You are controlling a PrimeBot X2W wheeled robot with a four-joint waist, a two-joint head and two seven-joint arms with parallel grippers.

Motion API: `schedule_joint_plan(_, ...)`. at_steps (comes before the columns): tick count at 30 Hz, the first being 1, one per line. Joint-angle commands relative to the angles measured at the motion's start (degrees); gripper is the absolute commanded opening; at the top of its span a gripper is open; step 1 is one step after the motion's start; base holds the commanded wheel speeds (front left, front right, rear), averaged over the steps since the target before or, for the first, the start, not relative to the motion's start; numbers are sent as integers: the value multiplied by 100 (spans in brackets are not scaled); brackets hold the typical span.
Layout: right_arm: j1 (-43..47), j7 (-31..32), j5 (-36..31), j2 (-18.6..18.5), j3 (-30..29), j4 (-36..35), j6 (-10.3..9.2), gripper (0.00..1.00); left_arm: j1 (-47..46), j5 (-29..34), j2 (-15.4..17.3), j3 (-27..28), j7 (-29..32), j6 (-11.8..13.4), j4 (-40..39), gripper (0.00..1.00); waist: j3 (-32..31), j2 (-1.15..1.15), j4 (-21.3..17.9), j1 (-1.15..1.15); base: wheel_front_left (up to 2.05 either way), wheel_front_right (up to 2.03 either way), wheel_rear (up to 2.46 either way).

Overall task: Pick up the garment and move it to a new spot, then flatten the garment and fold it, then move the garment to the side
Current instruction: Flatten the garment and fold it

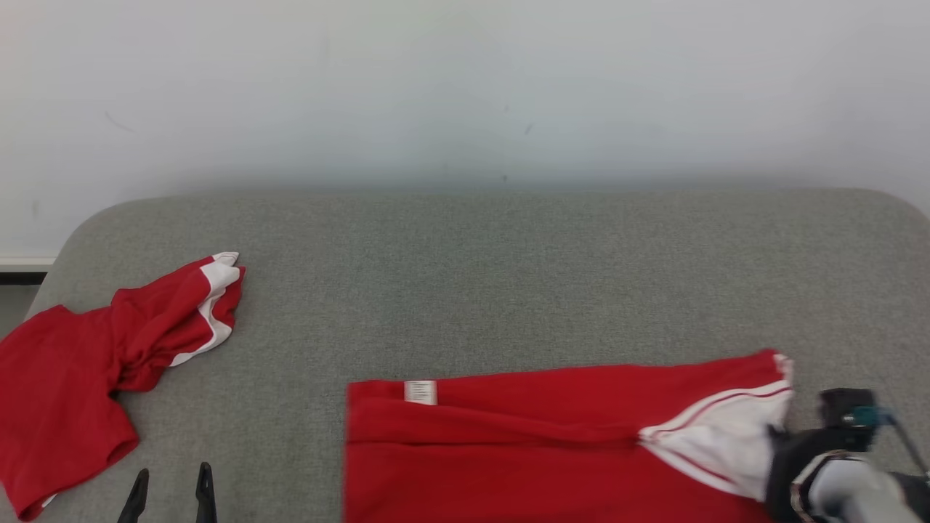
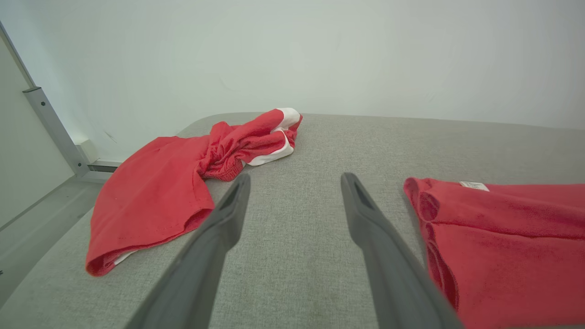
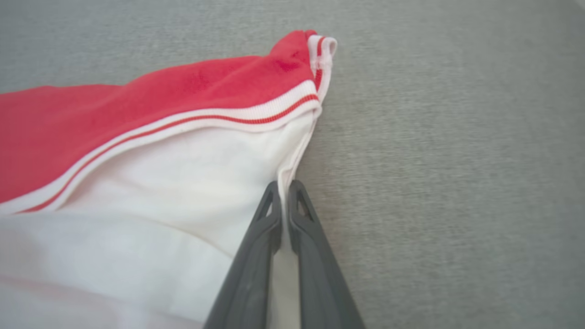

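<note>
R gripper (image 3: 284, 185) clamped on white hem (image 3: 295, 153) of flat red-and-white cloth garment (image 1: 508, 436), lying front right on grey fabric table (image 1: 508, 276); L gripper (image 2: 295, 176) open, idle. Prob mid-fold, though head view crops it. Next: lift hem, carry across w/o dragging

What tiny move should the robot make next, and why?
Probably the right tool lifts a little, taking the white hem of the flat garment with it: it is pinched shut on that hem, while the left tool hangs open, holding nothing.
</note>
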Motion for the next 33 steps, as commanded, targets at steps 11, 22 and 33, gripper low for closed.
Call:
schedule_joint_plan(11,-293,-164,-240,-703,-150,-43,-21,0,62,116,-130,116,-17,-66,15,100,-117,0,-232,0,0,0,0)
schedule_joint_plan(22,161,548,662,-222,1069,-2487,-20,0,104,124,-247,140,-17,-75,83,100,-244,0,-396,0,0,0,0)
schedule_joint_plan(33,699,1096,972,698,1945,-4047,-20,0,-79,56,-256,-74,-17,-86,243,100,-179,0,-91,0,0,0,0)
